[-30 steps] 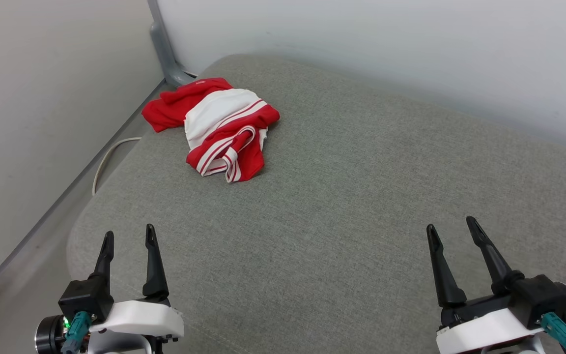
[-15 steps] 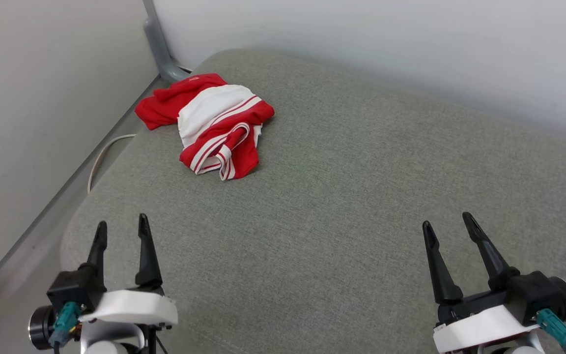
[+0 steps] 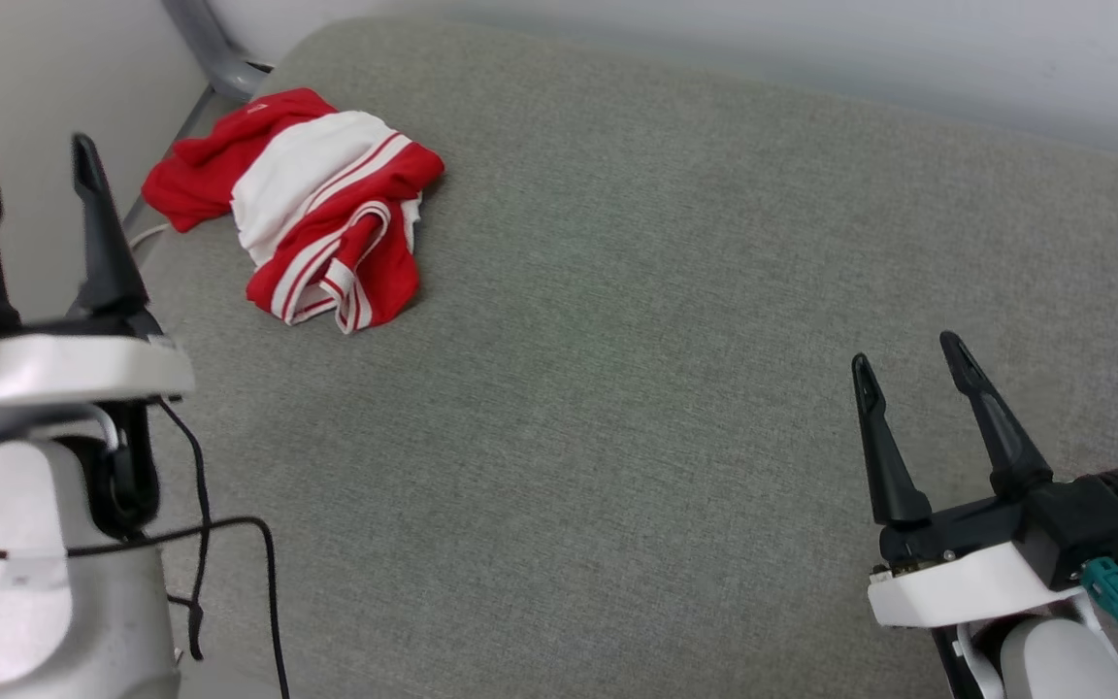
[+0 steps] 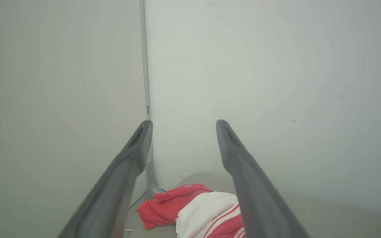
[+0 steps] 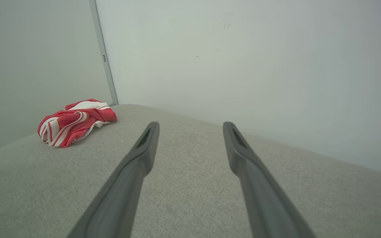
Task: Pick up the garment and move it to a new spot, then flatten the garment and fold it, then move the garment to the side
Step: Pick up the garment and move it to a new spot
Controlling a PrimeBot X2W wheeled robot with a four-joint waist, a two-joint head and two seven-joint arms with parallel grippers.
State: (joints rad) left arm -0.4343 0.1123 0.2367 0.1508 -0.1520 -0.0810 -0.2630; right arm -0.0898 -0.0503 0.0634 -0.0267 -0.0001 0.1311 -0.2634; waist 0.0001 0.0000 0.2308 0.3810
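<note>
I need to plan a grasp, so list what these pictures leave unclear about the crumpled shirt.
- Head view: the red-and-white jersey shirt lies bunched on the grey cushion; its own folds hide any print.
- Left wrist view: its near part is cut off by the bottom edge and covered by a finger of the left tool.
- Right wrist view: too small; far side hidden.
</note>
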